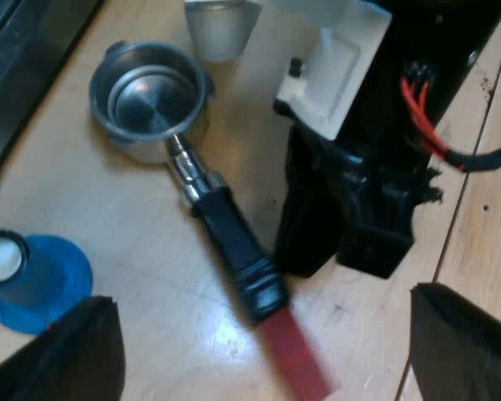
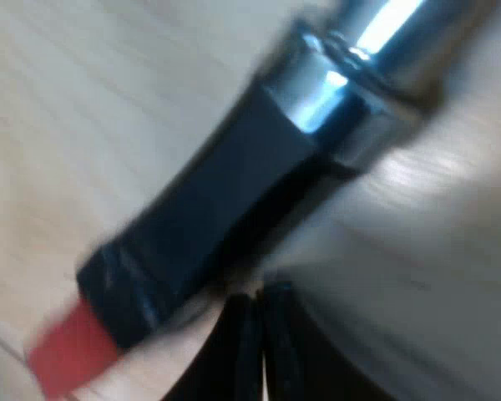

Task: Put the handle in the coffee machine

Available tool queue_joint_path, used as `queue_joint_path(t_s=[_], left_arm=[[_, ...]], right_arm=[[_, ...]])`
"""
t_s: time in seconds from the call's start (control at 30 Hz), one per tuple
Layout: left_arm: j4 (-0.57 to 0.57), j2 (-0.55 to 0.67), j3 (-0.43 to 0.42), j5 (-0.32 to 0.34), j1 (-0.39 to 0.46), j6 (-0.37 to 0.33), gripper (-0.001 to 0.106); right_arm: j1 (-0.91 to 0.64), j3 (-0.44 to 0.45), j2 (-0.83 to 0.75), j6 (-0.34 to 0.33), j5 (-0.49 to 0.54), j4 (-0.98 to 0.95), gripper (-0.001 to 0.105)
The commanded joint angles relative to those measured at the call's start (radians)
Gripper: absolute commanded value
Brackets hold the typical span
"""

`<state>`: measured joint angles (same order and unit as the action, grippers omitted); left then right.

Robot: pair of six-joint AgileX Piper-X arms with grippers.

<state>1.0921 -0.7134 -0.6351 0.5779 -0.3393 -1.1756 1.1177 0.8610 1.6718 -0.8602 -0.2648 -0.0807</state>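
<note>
Here, holder (image 1: 150, 96) loose on table (image 1: 83, 192) (open wood around), right gripper (image 1: 305, 259) beside.

the metal holder with a dark handle ending in red (image 1: 192, 159) lies flat on the light wooden table (image 1: 83, 209), with its round basket facing up. the black right gripper (image 1: 311, 234) stands just beside the middle of the handle, its fingers pressed together. the blue round tamper (image 1: 33, 280) stands on the table, apart from the holder. a small grey cup (image 1: 220, 29) stands near the basket, on the side away from the handle. the left gripper (image 1: 263, 347) hangs over the handle's end, its fingers wide apart.
</note>
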Motion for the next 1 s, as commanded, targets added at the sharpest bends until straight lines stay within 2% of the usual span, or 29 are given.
queue_joint_path(t_s=[0.03, 0.17, 0.37, 0.53, 0.7, 0.87, 0.93, 1.0], left_arm=[[0.006, 0.008, -0.004, -0.009, 0.015, -0.01, 0.072], [0.006, 0.008, -0.018, -0.016, 0.042, -0.01, 0.072], [0.01, 0.008, -0.033, -0.027, 0.052, -0.01, 0.072], [0.028, 0.008, -0.033, -0.027, 0.065, -0.008, 0.072], [0.033, 0.008, -0.033, -0.027, 0.106, -0.008, 0.072], [0.033, 0.008, -0.033, -0.027, 0.107, -0.008, 0.072], [0.033, 0.008, -0.033, -0.027, 0.107, -0.008, 0.072], [0.033, 0.008, -0.033, -0.027, 0.107, -0.008, 0.072]], right_arm=[[0.005, -0.002, 0.025, 0.021, 0.009, 0.104, 0.0], [0.005, -0.002, 0.027, 0.021, 0.113, 0.137, 0.0], [0.005, -0.002, 0.022, 0.016, 0.109, 0.135, 0.0], [0.005, -0.002, -0.03, -0.07, 0.133, 0.089, 0.0], [0.005, -0.002, -0.136, -0.157, 0.265, -0.081, 0.0], [0.005, -0.002, -0.217, -0.228, 0.291, -0.173, 0.0], [0.005, -0.002, -0.282, -0.3, 0.302, -0.227, 0.0], [0.005, -0.002, -0.325, -0.334, 0.322, -0.26, 0.0]])
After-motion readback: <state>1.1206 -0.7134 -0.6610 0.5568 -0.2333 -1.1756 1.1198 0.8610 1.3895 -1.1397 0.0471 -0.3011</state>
